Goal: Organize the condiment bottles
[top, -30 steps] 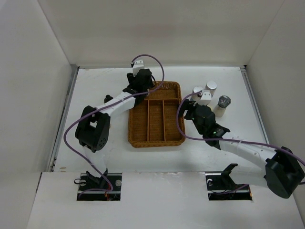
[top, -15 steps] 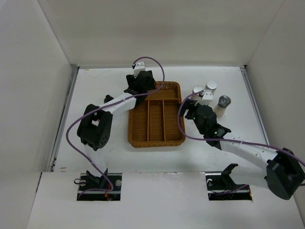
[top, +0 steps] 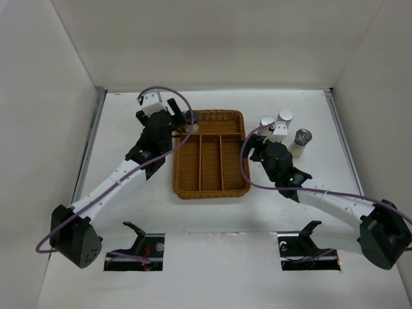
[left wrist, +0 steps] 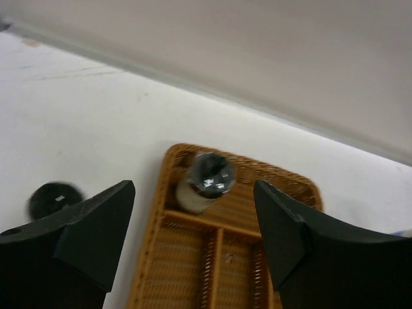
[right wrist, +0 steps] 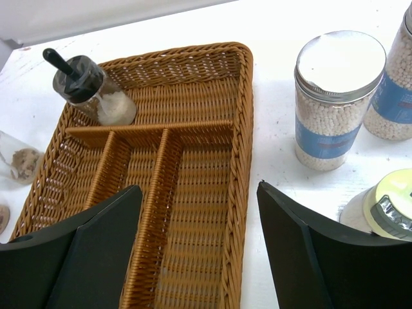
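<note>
The brown wicker tray (top: 211, 192) lies mid-table. A small black-capped bottle (top: 188, 118) stands in its far-left corner, also seen in the left wrist view (left wrist: 206, 181) and the right wrist view (right wrist: 95, 91). My left gripper (top: 177, 122) is open and empty, just left of that bottle (left wrist: 193, 238). My right gripper (top: 252, 149) is open and empty over the tray's right edge (right wrist: 199, 257). Two blue-labelled white bottles (right wrist: 333, 100) (right wrist: 394, 90), a yellowish-capped one (right wrist: 386, 209) and a silver-capped shaker (top: 302, 138) stand right of the tray.
A black-capped bottle (left wrist: 55, 199) stands on the table left of the tray (left wrist: 145, 257). Another small bottle (right wrist: 19, 158) shows beyond the tray's left rim (right wrist: 38, 187). White walls enclose the table on three sides.
My left arm has swung to the left and its gripper has drawn back from the tray's far-left corner, leaving the black-capped bottle standing there. The right arm has barely moved.
</note>
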Available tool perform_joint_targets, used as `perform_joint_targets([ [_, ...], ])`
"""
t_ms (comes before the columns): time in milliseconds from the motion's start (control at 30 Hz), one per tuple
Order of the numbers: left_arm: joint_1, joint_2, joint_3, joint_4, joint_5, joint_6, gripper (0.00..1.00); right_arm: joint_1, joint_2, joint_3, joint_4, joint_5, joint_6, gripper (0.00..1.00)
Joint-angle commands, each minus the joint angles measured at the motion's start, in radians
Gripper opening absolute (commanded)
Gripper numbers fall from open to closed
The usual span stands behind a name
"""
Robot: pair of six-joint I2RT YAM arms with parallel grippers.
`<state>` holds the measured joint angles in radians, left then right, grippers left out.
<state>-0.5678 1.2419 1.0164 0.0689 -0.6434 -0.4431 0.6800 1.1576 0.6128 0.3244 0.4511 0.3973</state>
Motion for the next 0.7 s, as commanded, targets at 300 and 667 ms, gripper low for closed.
perform_joint_targets([
  [300, 0.231, 0.014, -0.182, -0.1, 0.011, -0.083, 0.69, -0.003, 0.02, 0.016, 0.068, -0.006, 0.008, 0.81],
  [667, 0.303, 0.192, -0.11, -0.057, 0.039, -0.083, 0.7, 0.014, 0.037, 0.03, 0.068, -0.009, -0.002, 0.81],
])
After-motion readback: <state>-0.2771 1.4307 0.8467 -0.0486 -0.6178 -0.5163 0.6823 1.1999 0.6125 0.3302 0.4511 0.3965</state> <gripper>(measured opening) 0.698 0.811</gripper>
